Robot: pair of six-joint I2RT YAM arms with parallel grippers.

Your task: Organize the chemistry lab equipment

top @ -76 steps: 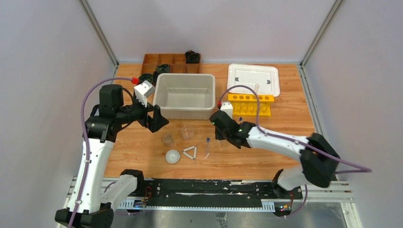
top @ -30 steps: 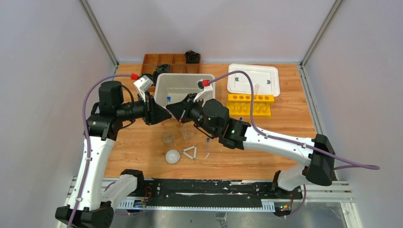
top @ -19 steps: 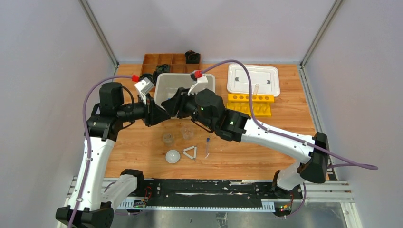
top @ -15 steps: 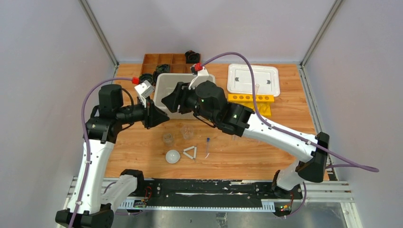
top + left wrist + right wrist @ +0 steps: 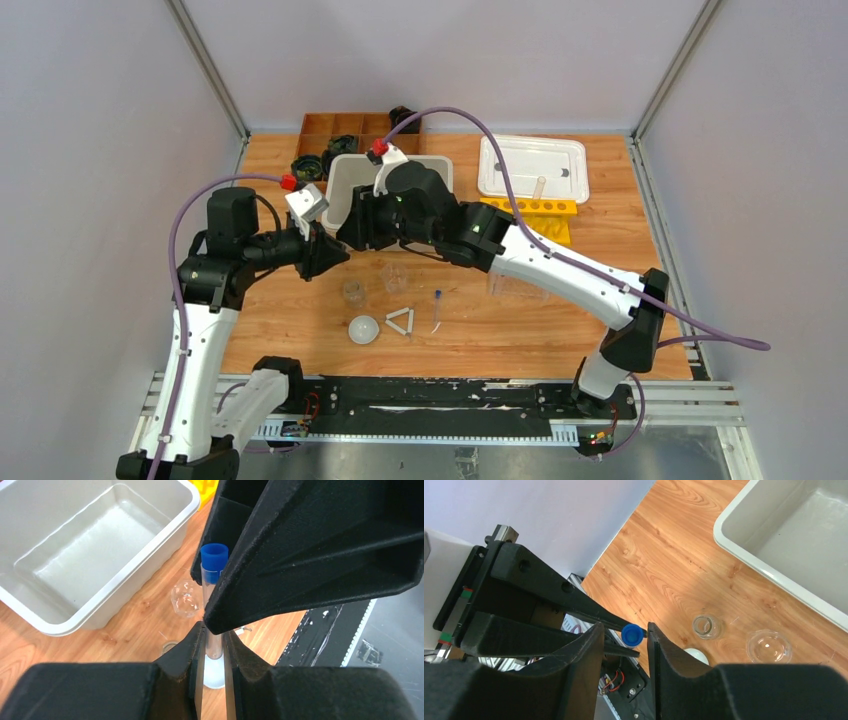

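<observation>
My left gripper (image 5: 214, 630) is shut on a thin clear blue-capped tube (image 5: 214, 600), held upright above the table. My right gripper (image 5: 624, 635) stands open, one finger on each side of the tube's blue cap (image 5: 632, 634), with gaps on both sides. In the top view the two grippers meet left of centre, left gripper (image 5: 325, 255) and right gripper (image 5: 350, 225), and the held tube is hidden. Two small clear beakers (image 5: 352, 292) (image 5: 394, 277), a white dome (image 5: 363, 329), a white triangle (image 5: 400, 321) and another tube (image 5: 437, 310) lie on the table below.
A white bin (image 5: 338, 185) sits behind the grippers, partly under the right arm. A clear plastic rack (image 5: 520, 285), a yellow rack (image 5: 530, 218) and a white lid (image 5: 532, 167) are to the right. A brown wooden tray (image 5: 345, 125) with black coiled objects (image 5: 310, 163) is at the back.
The right arm carried the tube left to the left gripper. The left gripper shut on it, the right jaws opened, and the right arm has swung further left.
</observation>
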